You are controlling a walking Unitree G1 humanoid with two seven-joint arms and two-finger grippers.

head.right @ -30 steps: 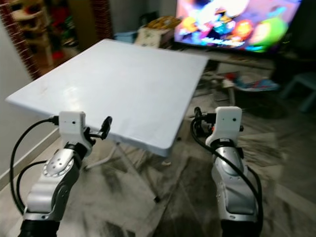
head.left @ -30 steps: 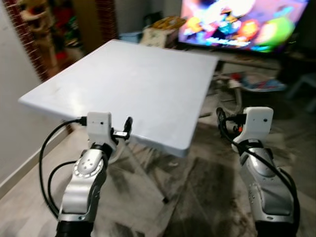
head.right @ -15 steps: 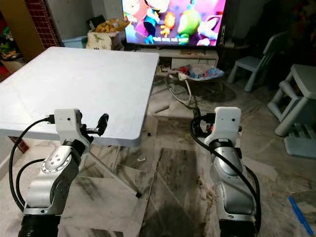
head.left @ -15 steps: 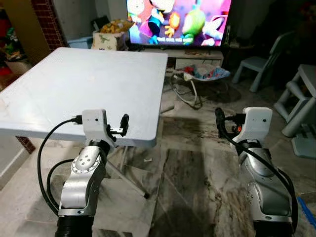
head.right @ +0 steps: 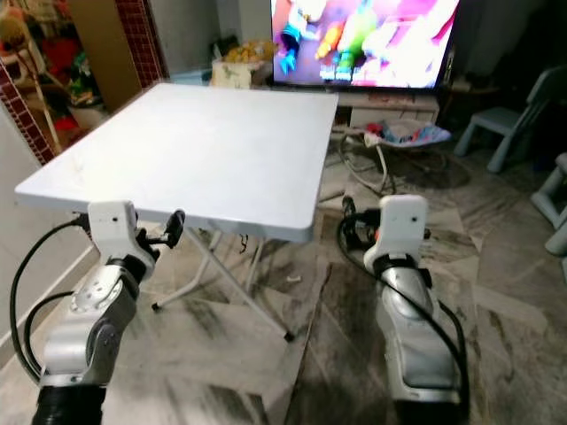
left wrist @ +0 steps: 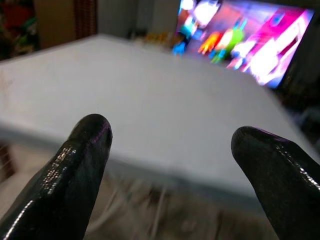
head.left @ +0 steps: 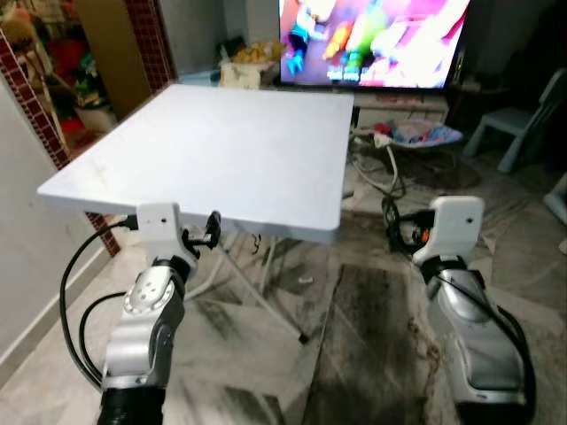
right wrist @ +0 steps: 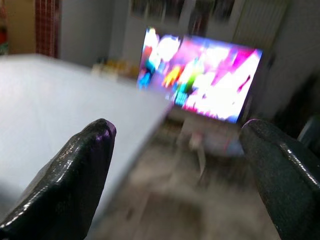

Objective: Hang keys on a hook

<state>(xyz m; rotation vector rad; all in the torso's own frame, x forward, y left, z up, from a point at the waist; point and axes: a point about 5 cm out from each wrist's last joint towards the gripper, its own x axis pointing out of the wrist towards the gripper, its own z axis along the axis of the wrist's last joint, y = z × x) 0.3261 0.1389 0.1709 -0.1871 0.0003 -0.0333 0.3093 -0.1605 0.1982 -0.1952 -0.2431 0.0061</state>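
**Both end effectors wide open and empty before a bare white surface**

The left end effector point(left wrist: 170, 165) is raised just short of the near edge of the white rectangular folding surface point(head.left: 221, 150); its two black fingers point(left wrist: 75, 165) are spread wide, holding and touching nothing. The right end effector point(right wrist: 175, 175) is held up beside the surface's right corner, over the floor, its fingers equally far apart and empty. No keys or hook can be made out. The surface stands on thin metal legs over grey marbled floor tiles point(head.left: 372, 328). Behind it glows a bright television screen point(head.left: 372, 44), with pale blue plastic child's chair point(head.left: 505, 133) to the right.
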